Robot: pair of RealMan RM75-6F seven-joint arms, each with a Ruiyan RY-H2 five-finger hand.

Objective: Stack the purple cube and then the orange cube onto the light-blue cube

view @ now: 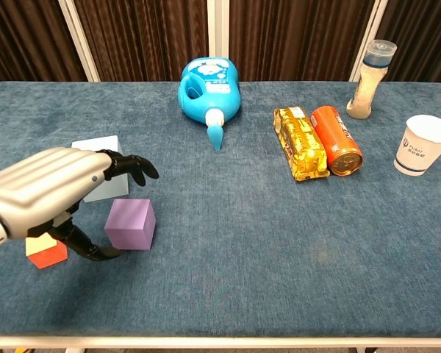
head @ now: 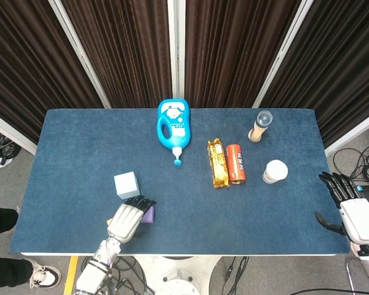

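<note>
The matte purple cube (view: 130, 223) sits on the napped blue cloth of the bench (view: 279, 257), just in front of the smooth light-blue cube (view: 95, 147) and beside the small orange cube (view: 45, 252). The left hand (view: 48, 191), silver-shelled with dark fingers (view: 128, 165), hovers over it, fingers spread and holding nothing. The right hand (head: 350, 212) hangs past the bench's far right edge, fingers apart and empty.
</note>
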